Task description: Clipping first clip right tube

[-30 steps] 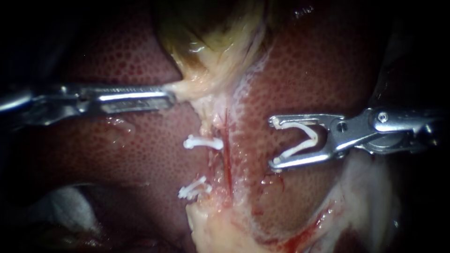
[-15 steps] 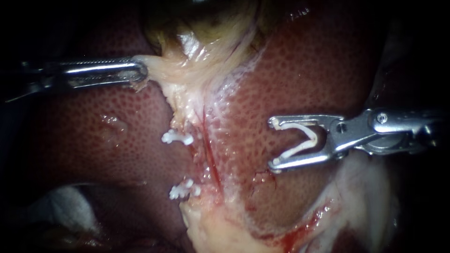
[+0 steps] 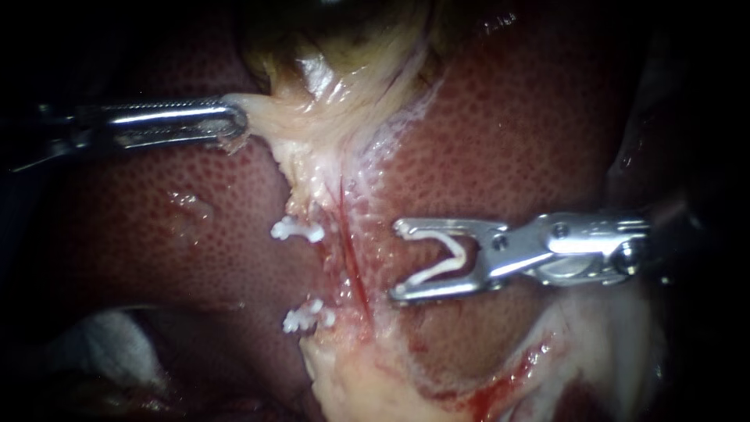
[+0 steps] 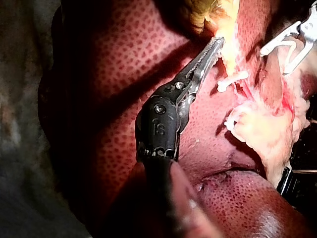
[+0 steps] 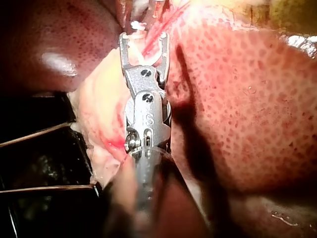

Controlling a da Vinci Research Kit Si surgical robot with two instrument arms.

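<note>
Right tool (image 3: 397,261): your jaws stand wide apart and carry the loaded clip (image 3: 445,258), a white V whose two legs lie along both jaws.
Right tube (image 3: 350,258): this is the thin red strand running down the pale band between the liver lobes. In the endoscope view your right tool's tips sit just beside it, on its right, and not around it.
Upper placed clip (image 3: 297,230): white, on the pale strand just left of the red one.
Lower placed clip (image 3: 308,317): white, farther down the same strand, apart from the upper one.
Left tool (image 3: 237,125): your jaws are clamped on pale tissue (image 3: 281,117) at the lower end of the gallbladder (image 3: 336,47), which stretches toward the view's left.
Liver (image 3: 508,133): dark red and speckled, lying on both sides of the pale band.
</note>
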